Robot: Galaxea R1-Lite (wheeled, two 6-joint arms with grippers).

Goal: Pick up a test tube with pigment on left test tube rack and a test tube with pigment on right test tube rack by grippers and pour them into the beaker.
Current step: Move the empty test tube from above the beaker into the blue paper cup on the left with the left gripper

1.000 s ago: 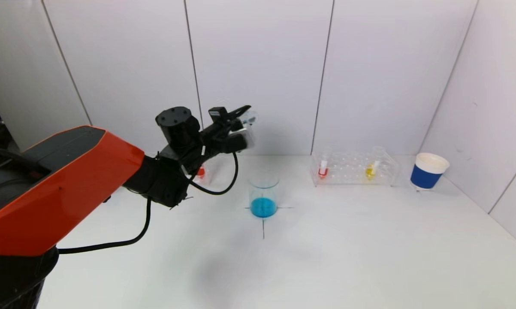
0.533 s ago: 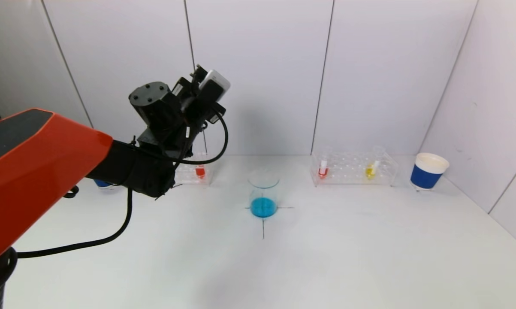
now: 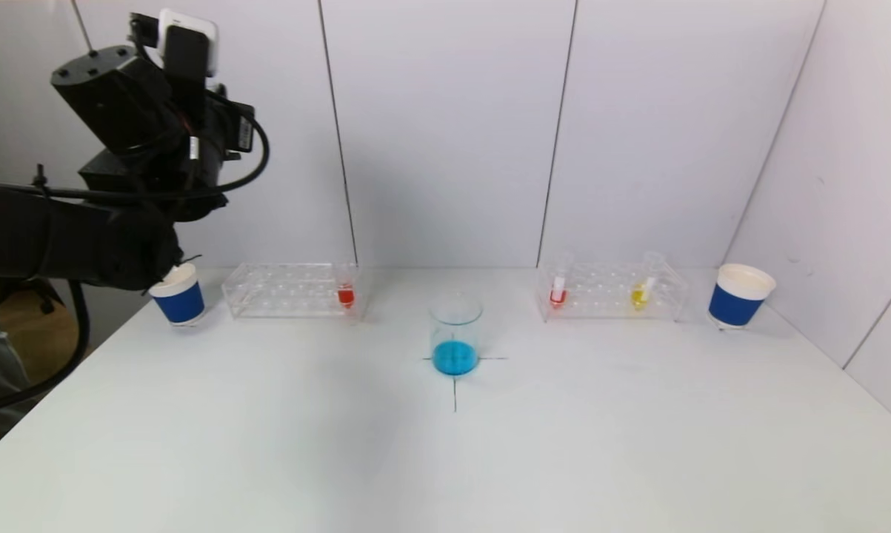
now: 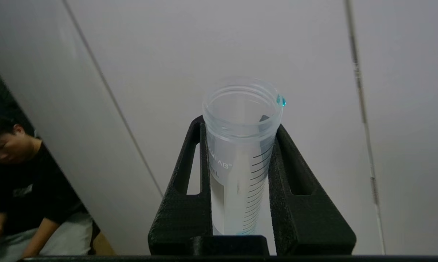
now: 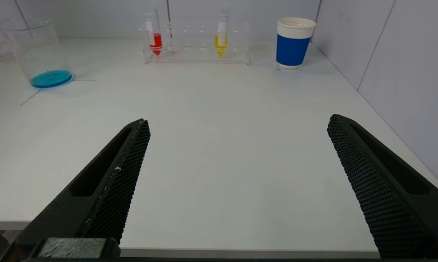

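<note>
My left gripper (image 4: 239, 123) is shut on a clear graduated test tube (image 4: 240, 160) that looks empty, with a blue drop on its rim. The left arm (image 3: 141, 111) is raised high at the far left, above the left rack (image 3: 282, 290); its fingers are hidden in the head view. That rack holds a red-pigment tube (image 3: 346, 295). The beaker (image 3: 455, 333) with blue liquid stands at the table's middle. The right rack (image 3: 612, 292) holds a red tube (image 3: 558, 290) and a yellow tube (image 3: 641, 292). My right gripper (image 5: 239, 122) is open and empty over the table's front edge, out of the head view.
A blue paper cup (image 3: 178, 297) stands left of the left rack, another (image 3: 740, 296) right of the right rack. White walls close the back and the right side. A person (image 4: 18, 182) sits beyond the table's left side.
My left arm has swung from above the beaker up and far to the left, still holding the tube. Nothing on the table has moved.
</note>
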